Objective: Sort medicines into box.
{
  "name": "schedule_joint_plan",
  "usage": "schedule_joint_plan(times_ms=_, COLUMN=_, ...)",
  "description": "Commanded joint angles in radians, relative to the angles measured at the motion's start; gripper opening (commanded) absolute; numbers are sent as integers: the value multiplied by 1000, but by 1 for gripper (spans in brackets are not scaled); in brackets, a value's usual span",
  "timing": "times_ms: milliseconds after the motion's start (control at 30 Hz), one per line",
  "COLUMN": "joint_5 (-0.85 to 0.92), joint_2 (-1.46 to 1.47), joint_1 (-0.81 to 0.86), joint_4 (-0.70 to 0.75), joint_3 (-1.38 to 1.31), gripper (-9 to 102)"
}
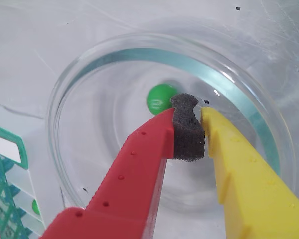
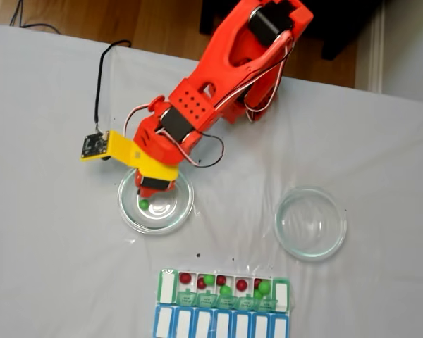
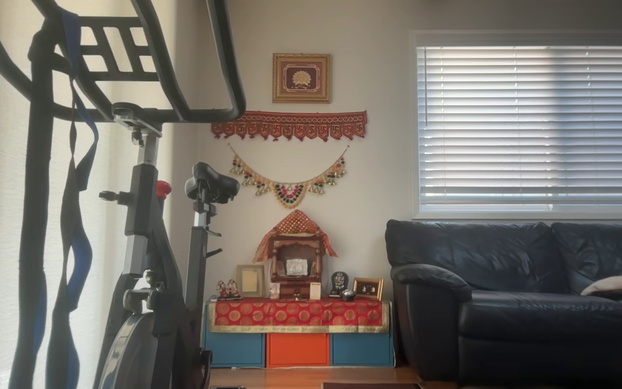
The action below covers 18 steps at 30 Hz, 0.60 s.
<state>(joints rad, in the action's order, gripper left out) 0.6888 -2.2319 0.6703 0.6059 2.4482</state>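
Observation:
A single green medicine ball (image 1: 160, 98) lies in the left glass dish (image 2: 180, 220), near its left side (image 2: 144, 204). My gripper (image 1: 189, 113) reaches down into that dish (image 1: 89, 62). Its red and yellow fingers are pressed together on their own dark foam pad (image 1: 188, 134), and the ball sits just beyond the tips, outside the jaws. In the fixed view the gripper (image 2: 152, 191) hangs over the dish's upper left part. The box (image 2: 167, 286) lies near the table's front edge with green lids open, holding several red (image 2: 185, 278) and green (image 2: 225, 289) balls. Its corner (image 1: 5, 199) shows at the wrist view's lower left.
A second glass dish (image 2: 338, 232) stands to the right with nothing in it. A blue-lidded organizer row (image 2: 222, 325) lies right below the box. A small yellow board (image 2: 95, 146) and black cable sit left of the arm. The white cloth covers the table.

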Motion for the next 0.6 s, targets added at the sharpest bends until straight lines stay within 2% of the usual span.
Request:
schedule_joint_plan(times_ms=0, joint_5=5, joint_2=-80, joint_1=-3, joint_4=14, joint_3=-11, gripper=1)
schedule_joint_plan(times_ms=233, joint_5=11, joint_2=-40, joint_1=-11, joint_4=-21, joint_3=-12, gripper=3)
schedule_joint_plan(times_ms=400, joint_5=21, joint_2=-52, joint_1=-28, joint_4=-14, joint_3=-11, gripper=8)
schedule_joint_plan(times_ms=567, joint_5=40, joint_2=-49, joint_1=-60, joint_4=87, joint_3=-51, gripper=11)
